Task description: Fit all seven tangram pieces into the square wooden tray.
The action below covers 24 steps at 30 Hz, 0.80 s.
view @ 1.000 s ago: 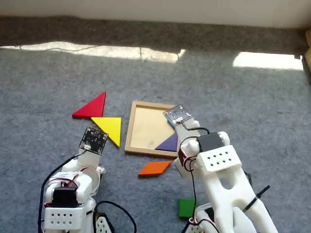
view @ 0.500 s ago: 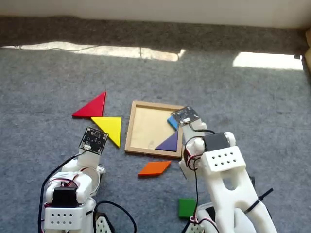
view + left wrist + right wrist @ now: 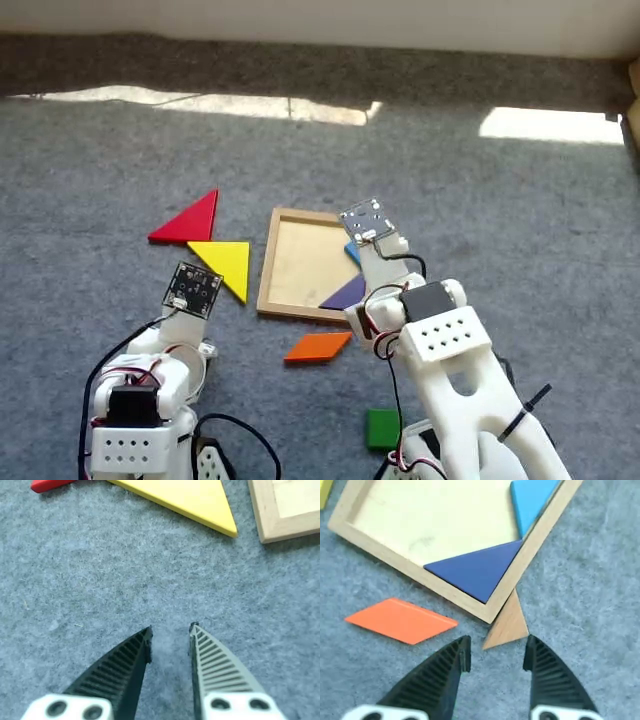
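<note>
Seeing the right gripper [image 3: 497, 642] swing back toward the tray [image 3: 395, 559]; it hangs released over the wooden triangle [image 3: 507, 622] just beside the tray's corner. Light-blue piece [image 3: 532, 495] and dark-blue triangle [image 3: 475, 572] are seated, so I reckon that's the next pick.

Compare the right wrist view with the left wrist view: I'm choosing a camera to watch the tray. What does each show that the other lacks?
Right wrist view: the dark blue triangle and light blue piece inside the wooden tray, the orange parallelogram, a wood-coloured triangle just outside the tray's corner, the open right gripper. Left wrist view: the red triangle, the open left gripper. Both: the tray, the yellow triangle, grey carpet.
</note>
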Each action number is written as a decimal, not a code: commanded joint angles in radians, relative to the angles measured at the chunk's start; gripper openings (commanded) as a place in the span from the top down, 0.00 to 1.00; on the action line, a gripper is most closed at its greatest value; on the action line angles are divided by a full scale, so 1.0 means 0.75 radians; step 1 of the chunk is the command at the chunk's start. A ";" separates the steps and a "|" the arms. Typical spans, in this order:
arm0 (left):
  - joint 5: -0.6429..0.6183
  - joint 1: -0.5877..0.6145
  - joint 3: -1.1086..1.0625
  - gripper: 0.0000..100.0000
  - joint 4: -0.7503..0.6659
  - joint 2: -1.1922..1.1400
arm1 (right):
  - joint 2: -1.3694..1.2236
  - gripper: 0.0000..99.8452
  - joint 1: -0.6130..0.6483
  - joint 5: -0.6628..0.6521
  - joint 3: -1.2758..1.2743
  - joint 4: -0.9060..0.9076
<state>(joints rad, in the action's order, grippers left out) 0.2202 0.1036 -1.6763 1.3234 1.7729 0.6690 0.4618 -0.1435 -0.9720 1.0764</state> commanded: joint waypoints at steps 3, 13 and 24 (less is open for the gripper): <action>-0.002 -0.015 -0.026 0.87 0.006 0.066 | 0.019 0.79 0.009 0.031 0.009 0.064; -0.002 -0.015 -0.026 0.87 0.006 0.066 | 0.021 0.79 0.015 0.276 0.021 0.382; -0.002 -0.015 -0.026 0.87 0.006 0.066 | 0.019 0.79 0.185 0.284 -0.075 0.410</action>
<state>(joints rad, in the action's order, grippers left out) 0.2202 0.1036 -1.6763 1.3234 1.7729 0.6690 0.5340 0.0591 -0.9935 1.3802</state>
